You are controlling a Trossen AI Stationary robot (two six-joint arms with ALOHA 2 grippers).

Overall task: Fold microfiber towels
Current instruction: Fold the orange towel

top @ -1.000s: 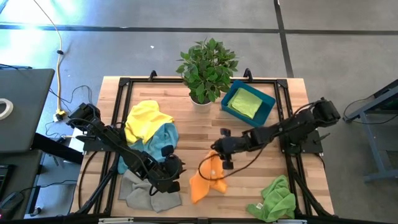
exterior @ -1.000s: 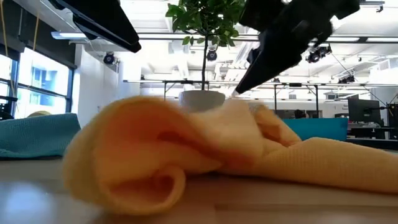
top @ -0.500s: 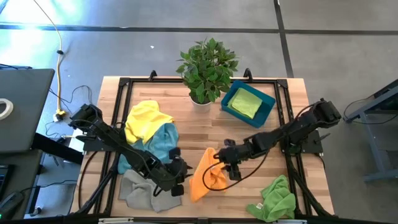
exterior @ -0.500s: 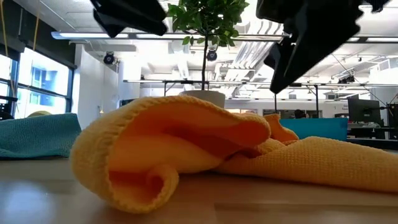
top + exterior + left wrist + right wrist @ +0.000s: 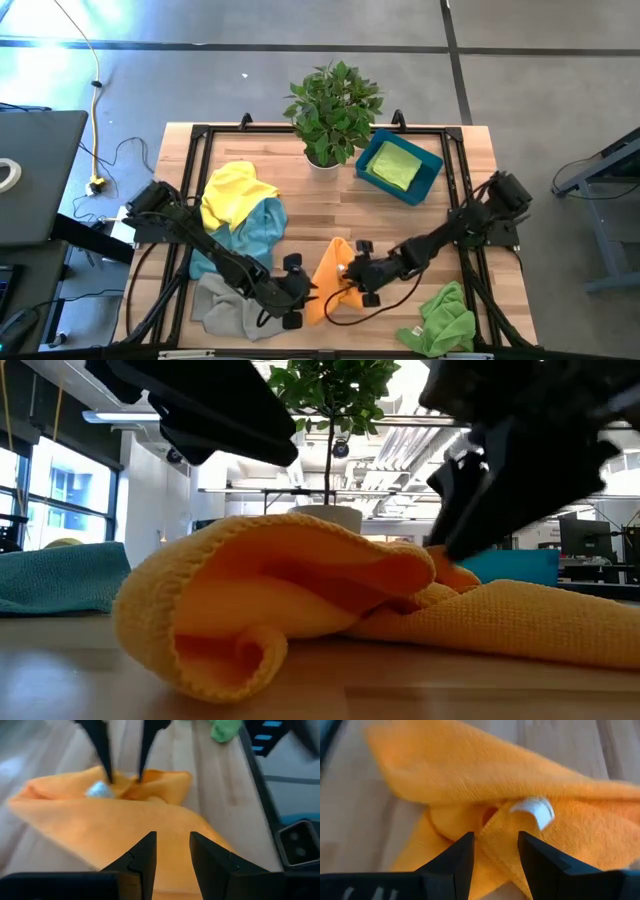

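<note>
The orange towel [image 5: 330, 278] lies rumpled in front of the plant [image 5: 332, 110], unfolded. Both grippers flank it with fingers parted, the left gripper [image 5: 297, 296] and the right gripper [image 5: 357, 277], neither gripping. One green towel [image 5: 394, 165], apparently folded, sits in the bin [image 5: 430, 172] beside the plant; the rest lie loose.

This is a robotics lab or open-plan workshop, not a home. A wooden tabletop [image 5: 300, 150] edged by a black metal frame [image 5: 200, 135] stands on a bare grey concrete floor [image 5: 550, 60] crossed by dark seams. A yellow cable [image 5: 95, 90] trails along the floor beyond the tabletop's left edge, near a dark side desk [image 5: 35, 175]. The low view looks into a big hall with ceiling light strips [image 5: 140, 417], exposed ducts [image 5: 395, 445], tall windows [image 5: 55, 500] and monitors [image 5: 580, 540] on far benches.
</note>
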